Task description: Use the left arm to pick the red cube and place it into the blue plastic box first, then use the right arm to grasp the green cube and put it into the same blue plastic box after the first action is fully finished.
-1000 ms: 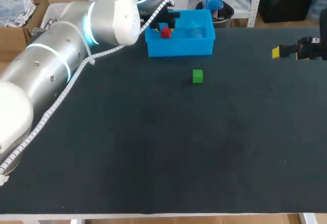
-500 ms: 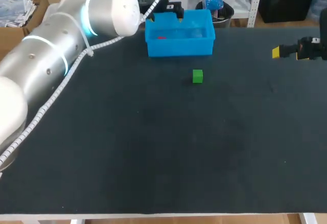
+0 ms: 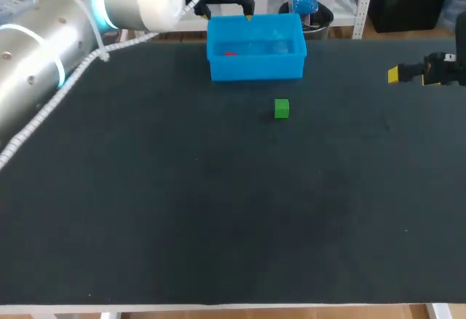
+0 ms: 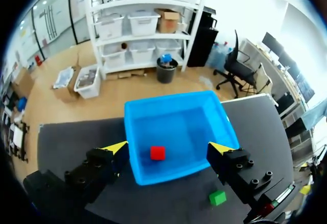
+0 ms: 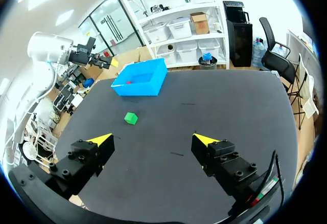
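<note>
The red cube (image 4: 157, 153) lies on the floor of the blue plastic box (image 4: 178, 169), seen between my left gripper's (image 4: 169, 148) open fingers, which hang well above it. In the head view the box (image 3: 256, 68) stands at the table's far edge with the red cube (image 3: 230, 53) in its left part, and the left gripper (image 3: 231, 2) is raised behind it. The green cube (image 3: 282, 108) sits on the black table a little in front of the box; the same cube (image 5: 131, 117) lies far ahead of my right gripper (image 5: 152, 141), which is open and empty at the table's right edge (image 3: 405, 74).
The black tabletop (image 3: 218, 202) stretches wide and bare around the green cube. My big left arm (image 3: 51, 35) crosses the table's far left corner.
My left gripper opened and let the red cube fall into the box, then rose and drew back toward the far left. The right arm has kept still.
</note>
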Action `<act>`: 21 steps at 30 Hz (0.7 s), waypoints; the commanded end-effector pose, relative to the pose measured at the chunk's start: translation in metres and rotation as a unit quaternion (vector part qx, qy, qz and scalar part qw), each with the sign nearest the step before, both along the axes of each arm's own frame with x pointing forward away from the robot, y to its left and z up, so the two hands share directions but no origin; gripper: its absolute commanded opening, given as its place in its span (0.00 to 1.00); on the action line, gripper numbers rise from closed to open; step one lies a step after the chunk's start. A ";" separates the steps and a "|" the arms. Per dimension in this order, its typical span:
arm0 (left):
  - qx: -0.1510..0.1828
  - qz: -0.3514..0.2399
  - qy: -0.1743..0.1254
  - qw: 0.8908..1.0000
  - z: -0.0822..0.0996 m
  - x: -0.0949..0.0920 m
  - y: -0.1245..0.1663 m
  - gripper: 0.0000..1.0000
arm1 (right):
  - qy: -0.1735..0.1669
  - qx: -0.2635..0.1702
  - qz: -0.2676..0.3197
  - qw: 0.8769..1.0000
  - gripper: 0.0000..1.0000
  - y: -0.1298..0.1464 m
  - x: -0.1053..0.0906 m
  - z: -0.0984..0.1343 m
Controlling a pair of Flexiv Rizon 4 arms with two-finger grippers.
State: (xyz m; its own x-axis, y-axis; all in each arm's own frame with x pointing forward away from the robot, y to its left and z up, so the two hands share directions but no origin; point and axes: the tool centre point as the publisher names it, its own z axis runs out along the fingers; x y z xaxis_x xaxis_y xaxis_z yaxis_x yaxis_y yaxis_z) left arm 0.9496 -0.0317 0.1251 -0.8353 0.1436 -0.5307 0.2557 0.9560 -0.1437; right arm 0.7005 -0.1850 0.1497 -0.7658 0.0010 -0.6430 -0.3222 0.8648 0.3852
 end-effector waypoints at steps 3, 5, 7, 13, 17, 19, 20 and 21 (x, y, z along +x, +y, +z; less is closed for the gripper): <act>-0.021 -0.012 -0.040 0.999 0.024 -0.092 0.045 1.00 | 0.000 0.000 0.001 1.000 1.00 0.000 0.000 0.000; -0.025 -0.014 -0.044 0.999 0.028 -0.105 0.054 1.00 | 0.000 0.000 0.001 1.000 1.00 0.000 0.000 0.000; -0.030 -0.014 -0.048 0.998 0.032 -0.119 0.064 1.00 | 0.000 0.000 0.001 1.000 1.00 0.000 0.000 0.000; -0.037 -0.023 -0.058 0.997 0.038 -0.162 0.086 1.00 | 0.000 0.000 0.001 1.000 1.00 0.000 0.000 0.000; -0.044 -0.032 -0.075 0.996 0.036 -0.190 0.102 1.00 | 0.000 0.000 0.001 1.000 1.00 0.000 0.000 0.000; -0.055 -0.040 -0.079 0.995 0.032 -0.205 0.111 1.00 | 0.000 0.000 0.001 1.000 1.00 0.000 0.000 0.000; -0.049 -0.044 -0.087 0.994 0.030 -0.211 0.114 1.00 | 0.000 0.000 0.001 1.000 1.00 0.000 0.000 0.000; -0.044 -0.047 -0.095 0.993 0.027 -0.218 0.118 1.00 | 0.000 0.000 0.001 1.000 1.00 0.000 0.000 0.000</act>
